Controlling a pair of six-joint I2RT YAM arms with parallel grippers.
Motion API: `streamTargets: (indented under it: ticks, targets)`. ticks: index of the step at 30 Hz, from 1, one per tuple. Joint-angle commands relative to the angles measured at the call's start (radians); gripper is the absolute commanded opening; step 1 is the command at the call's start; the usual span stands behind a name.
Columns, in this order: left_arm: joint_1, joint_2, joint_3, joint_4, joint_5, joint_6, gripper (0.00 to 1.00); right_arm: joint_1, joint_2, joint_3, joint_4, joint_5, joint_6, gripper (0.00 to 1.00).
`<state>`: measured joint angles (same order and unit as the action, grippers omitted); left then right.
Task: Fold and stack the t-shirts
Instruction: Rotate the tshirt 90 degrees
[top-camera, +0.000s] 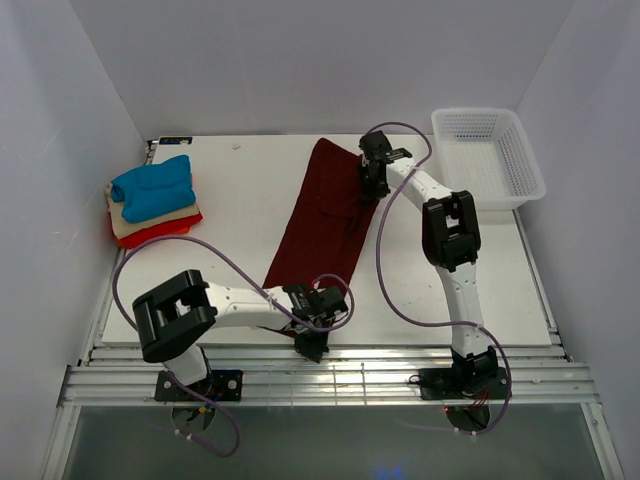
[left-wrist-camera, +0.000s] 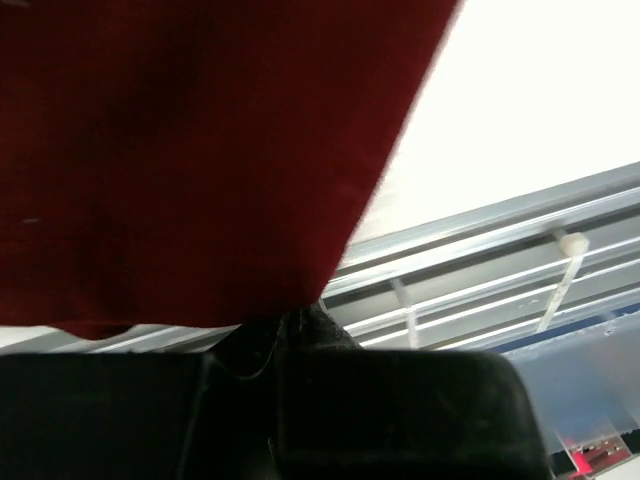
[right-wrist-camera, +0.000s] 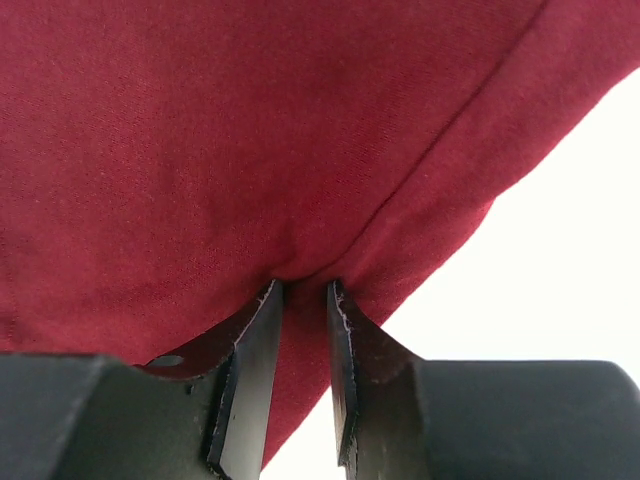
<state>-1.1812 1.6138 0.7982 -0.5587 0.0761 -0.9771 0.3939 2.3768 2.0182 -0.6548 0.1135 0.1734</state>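
The dark maroon t-shirt (top-camera: 325, 220) lies folded lengthwise as a long strip from the table's far middle to the near edge. My left gripper (top-camera: 310, 338) is shut on its near corner (left-wrist-camera: 200, 180) at the table's front edge. My right gripper (top-camera: 374, 172) is part open on its far right edge (right-wrist-camera: 300, 150), cloth between the fingers (right-wrist-camera: 252, 350). A stack of small folded shirts sits at the far left: bright blue (top-camera: 153, 187) on top, beige (top-camera: 125, 218) under it, red-orange (top-camera: 160, 232) at the bottom.
A white plastic mesh basket (top-camera: 488, 155) stands at the far right corner. The metal rails (top-camera: 350, 380) of the frame run along the table's near edge, also in the left wrist view (left-wrist-camera: 500, 250). Purple cables loop off both arms over the table.
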Motion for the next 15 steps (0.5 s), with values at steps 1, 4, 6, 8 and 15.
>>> streamTargets:
  ticks: [1,4,6,8,15]
  targets:
    - [-0.041,0.15,0.041,-0.05,0.062,0.041,0.0,-0.004,0.096,0.043,0.035,-0.11,-0.006,0.31]
    - [-0.06,0.257,0.165,-0.047,0.07,0.063,0.0,-0.007,0.116,0.079,0.046,-0.172,-0.002,0.31]
    - [-0.075,0.323,0.253,-0.052,0.062,0.092,0.0,-0.009,0.122,0.093,0.058,-0.184,0.001,0.31]
    - [-0.08,0.35,0.304,-0.073,0.03,0.098,0.0,-0.01,0.116,0.097,0.07,-0.199,0.001,0.31]
    - [-0.081,0.267,0.521,-0.101,-0.188,0.141,0.0,-0.012,-0.039,0.004,0.176,-0.212,-0.058,0.31]
